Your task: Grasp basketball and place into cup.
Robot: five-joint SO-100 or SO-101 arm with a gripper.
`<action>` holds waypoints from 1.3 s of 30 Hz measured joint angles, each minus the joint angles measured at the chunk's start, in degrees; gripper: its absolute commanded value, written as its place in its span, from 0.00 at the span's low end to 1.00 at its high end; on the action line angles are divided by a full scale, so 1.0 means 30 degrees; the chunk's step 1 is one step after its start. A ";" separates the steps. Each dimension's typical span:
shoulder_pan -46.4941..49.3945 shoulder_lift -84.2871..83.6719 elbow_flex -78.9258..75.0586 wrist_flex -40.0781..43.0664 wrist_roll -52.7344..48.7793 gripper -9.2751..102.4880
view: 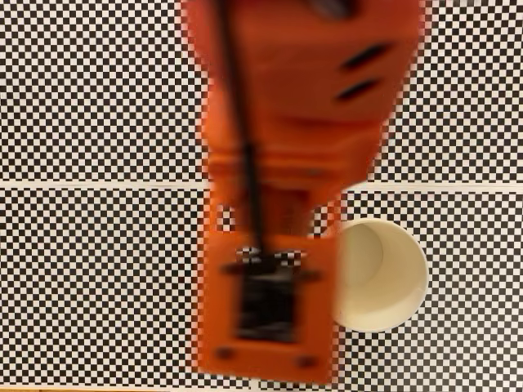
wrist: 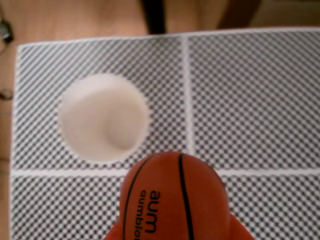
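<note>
Basketball (wrist: 172, 197) clenched in jaws | cup (wrist: 103, 117) sitting up-left of jaws, wrist view | I'm centring over rim before releasing

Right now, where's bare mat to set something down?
Wrist view: the checkered mat is bare right of its white vertical line, and along the lower left. Crowded: the cream-white paper cup upper left, with the small orange basketball close below it.

Orange basketball (wrist: 172, 197) w/ black seams & lettering; cream-white cup (wrist: 103, 118); black-white checkered mat (wrist: 250, 90) w/ white lines under cup; orange arm (view: 286, 122).
</note>
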 measured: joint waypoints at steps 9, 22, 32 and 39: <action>-0.3369 -0.1172 -0.2988 0.0029 0.1846 0.17; -0.3955 -0.6797 -1.0020 -0.0059 0.2871 0.18; -0.2754 -0.8438 -1.1279 0.0000 0.2871 0.18; -0.2256 -1.0635 -1.2744 0.0000 0.2871 0.19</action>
